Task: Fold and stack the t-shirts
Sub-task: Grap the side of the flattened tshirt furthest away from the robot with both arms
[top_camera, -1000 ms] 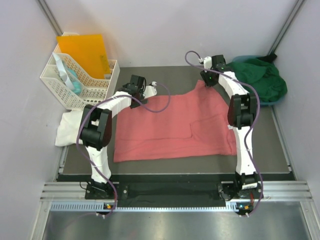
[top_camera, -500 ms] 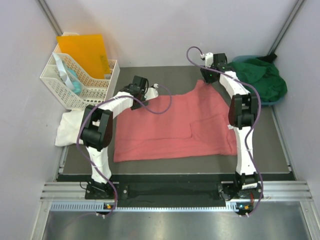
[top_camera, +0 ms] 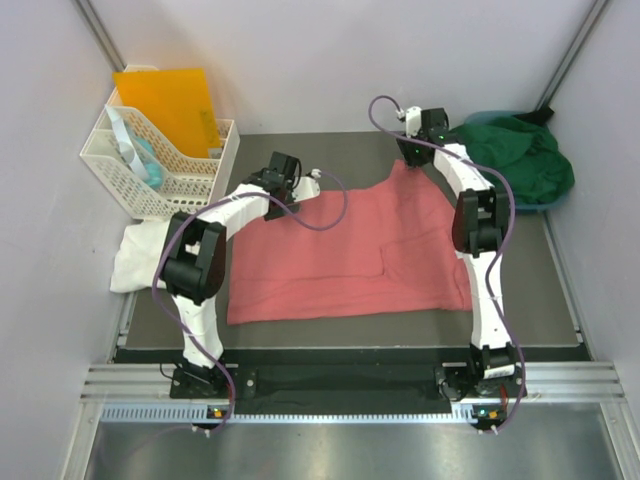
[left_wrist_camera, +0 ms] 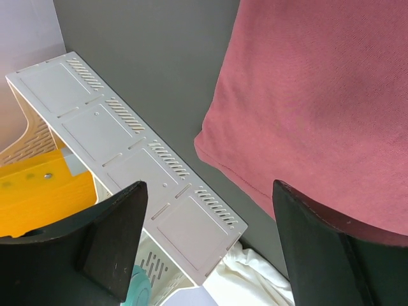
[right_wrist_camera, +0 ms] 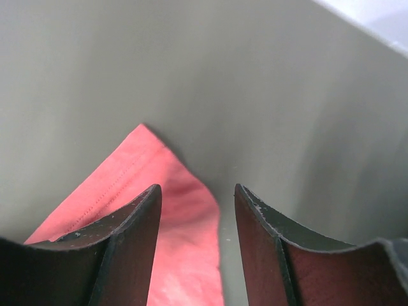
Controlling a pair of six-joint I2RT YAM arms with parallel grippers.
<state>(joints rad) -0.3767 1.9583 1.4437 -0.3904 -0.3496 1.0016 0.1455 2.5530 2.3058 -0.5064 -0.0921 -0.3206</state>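
The right gripper (right_wrist_camera: 197,194), half-open and empty, is straddling the pink t-shirt (right_wrist_camera: 172,210) corner at lower centre. Low over the mat, it is lining up to pinch cloth. The left gripper (left_wrist_camera: 207,188) is gaping wide, empty.

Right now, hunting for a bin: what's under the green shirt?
A blue tub shows only its rim under the dark green t-shirt; the shirt hides its inside.

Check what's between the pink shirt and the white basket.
Bare grey mat only, clear in the left wrist view, between the pink shirt and the white basket. The white shirt peeks in at that view's bottom.
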